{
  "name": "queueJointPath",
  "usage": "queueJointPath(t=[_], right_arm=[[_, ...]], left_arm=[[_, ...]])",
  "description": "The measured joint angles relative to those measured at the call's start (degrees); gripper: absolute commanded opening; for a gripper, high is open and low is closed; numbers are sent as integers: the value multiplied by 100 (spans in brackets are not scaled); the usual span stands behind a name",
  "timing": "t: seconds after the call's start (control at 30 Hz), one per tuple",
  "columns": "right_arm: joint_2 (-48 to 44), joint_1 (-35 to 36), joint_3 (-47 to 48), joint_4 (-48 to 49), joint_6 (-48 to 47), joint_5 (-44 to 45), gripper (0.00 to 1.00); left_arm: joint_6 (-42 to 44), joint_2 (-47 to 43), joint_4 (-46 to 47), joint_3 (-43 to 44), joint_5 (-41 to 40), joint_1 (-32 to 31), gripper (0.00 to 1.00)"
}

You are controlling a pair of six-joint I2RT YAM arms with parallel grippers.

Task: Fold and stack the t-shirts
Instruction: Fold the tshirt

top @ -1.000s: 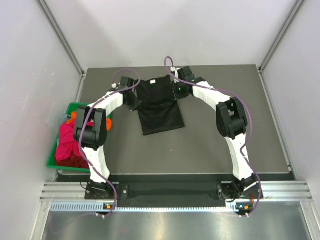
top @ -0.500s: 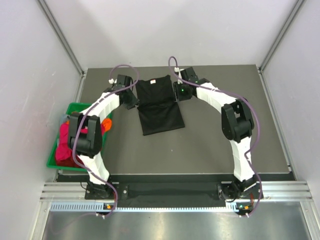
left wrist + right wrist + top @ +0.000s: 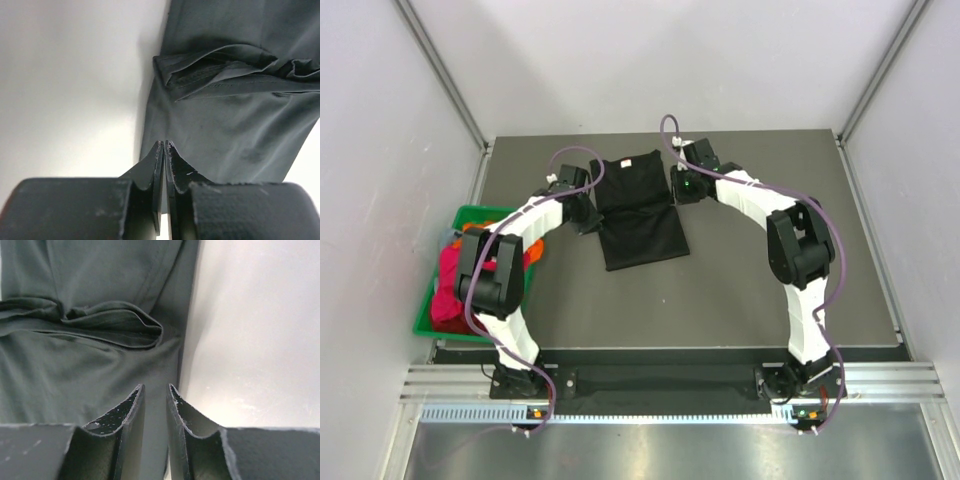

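Top external view: black shirt (image 3: 640,230) lies partly folded, centre-far on the worktop (image 3: 750,290), left jaws clenched at its left edge, right jaws a slit apart over its right edge.

One t-shirt (image 3: 640,215) on the table (image 3: 740,290) between left arm (image 3: 535,212) and right arm (image 3: 750,195), other t-shirts (image 3: 452,285) in the bin (image 3: 424,322) at left.

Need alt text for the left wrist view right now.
The left gripper is nearly closed, its tips at the side edge of the black t-shirt lying on the table. A folded-up hem bunches just beyond them.
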Motion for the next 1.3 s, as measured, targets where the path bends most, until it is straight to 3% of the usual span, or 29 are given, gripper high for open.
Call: queueJointPath(t=[0.2, 0.57, 0.77, 0.9, 0.97, 1.3], right_arm=[[149, 4, 105, 138, 22, -33, 24], [1051, -70, 1283, 153, 61, -52, 24], [1145, -223, 1438, 173, 114, -55, 25], [1060, -258, 1213, 210, 114, -52, 30], [922, -260, 960, 138, 107, -70, 32], [-83, -260, -267, -13, -61, -216, 35]], left_arm=[[2, 339, 83, 284, -7, -11, 9], [358, 1561, -63, 2162, -802, -9, 10], [575, 1799, -247, 2938, -1167, -9, 15], [673, 1541, -282, 2704, -1172, -9, 31], [693, 1268, -269, 2306, -1016, 11, 34], [706, 664, 9, 651, 361, 352, 34]])
